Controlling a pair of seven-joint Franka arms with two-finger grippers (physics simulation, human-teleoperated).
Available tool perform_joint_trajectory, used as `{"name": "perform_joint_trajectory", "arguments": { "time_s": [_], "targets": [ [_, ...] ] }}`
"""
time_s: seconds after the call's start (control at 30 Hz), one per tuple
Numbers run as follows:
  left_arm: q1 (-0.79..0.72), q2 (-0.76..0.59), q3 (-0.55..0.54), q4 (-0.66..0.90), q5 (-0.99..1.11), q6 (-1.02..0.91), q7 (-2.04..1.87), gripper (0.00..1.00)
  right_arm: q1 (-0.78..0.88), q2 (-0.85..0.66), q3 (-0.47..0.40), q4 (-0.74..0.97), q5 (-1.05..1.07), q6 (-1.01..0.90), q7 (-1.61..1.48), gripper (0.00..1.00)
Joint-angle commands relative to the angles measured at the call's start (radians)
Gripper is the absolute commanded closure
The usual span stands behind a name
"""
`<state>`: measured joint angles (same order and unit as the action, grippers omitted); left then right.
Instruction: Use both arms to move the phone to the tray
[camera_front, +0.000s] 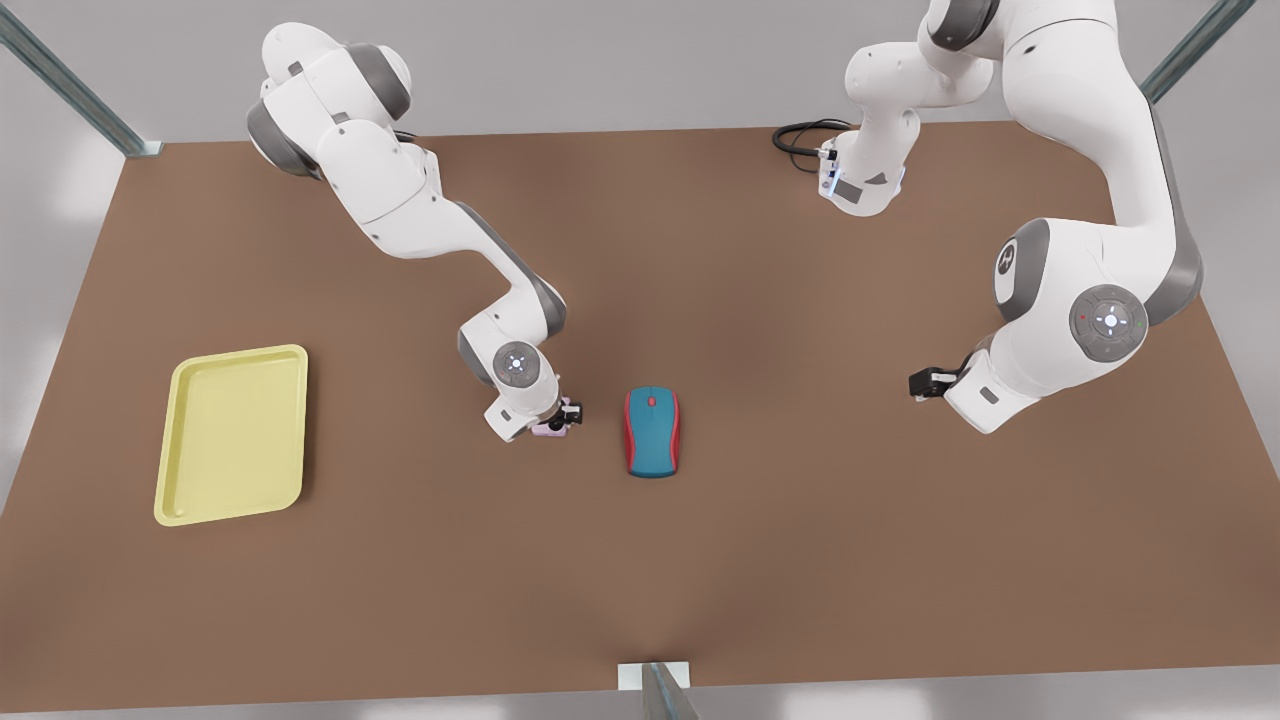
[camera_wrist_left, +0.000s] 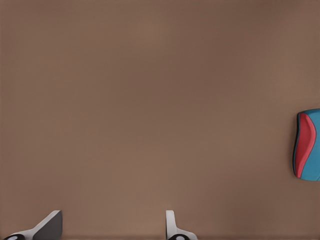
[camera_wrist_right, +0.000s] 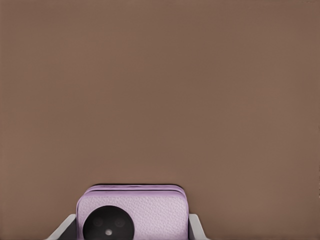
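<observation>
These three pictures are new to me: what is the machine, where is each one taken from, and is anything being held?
Two white jointed arms work over a brown table. One picture looks down from above; the others come from cameras on each wrist. The right gripper, on the overhead picture's left, is closed on the small pale pink phone. The left gripper hovers open and empty on the other side. A teal-and-red computer mouse lies between them, and the flat pale yellow tray sits empty near the overhead picture's left edge.
</observation>
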<state>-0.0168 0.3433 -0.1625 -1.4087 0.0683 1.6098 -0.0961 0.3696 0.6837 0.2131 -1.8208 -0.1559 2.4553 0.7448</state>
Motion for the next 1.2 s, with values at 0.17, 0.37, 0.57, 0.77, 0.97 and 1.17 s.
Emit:
{"name": "perform_joint_trajectory", "arguments": {
  "time_s": [0.17,0.37,0.57,0.77,0.97,1.17],
  "targets": [
    [0.0,0.002,0.0,0.002,0.001,0.001,-0.004,0.0,0.0,-0.001,0.0,0.0,0.001,-0.001,0.004,0.2],
    [0.0,0.006,0.0,0.0,0.001,0.013,-0.008,0.0,-0.001,-0.012,0.0,0.001,0.001,-0.018,-0.004,0.25],
    [0.0,0.006,0.0,0.002,0.001,0.015,-0.008,0.0,-0.093,-0.142,0.031,-0.018,0.001,-0.159,-0.086,0.25],
    [0.0,0.014,0.0,0.004,-0.001,0.022,-0.01,0.0,-0.307,-0.296,-0.057,-0.17,0.004,-0.21,-0.538,0.25],
    [-0.005,0.017,-0.002,0.004,-0.002,0.022,-0.01,0.0,-0.465,-0.329,-0.241,-0.238,0.009,-0.237,-1.036,0.25],
    [-0.005,0.026,-0.002,0.01,-0.004,0.022,-0.01,0.0,-0.463,-0.283,-0.429,-0.227,0.007,-0.142,-1.297,0.25]
  ]
}}
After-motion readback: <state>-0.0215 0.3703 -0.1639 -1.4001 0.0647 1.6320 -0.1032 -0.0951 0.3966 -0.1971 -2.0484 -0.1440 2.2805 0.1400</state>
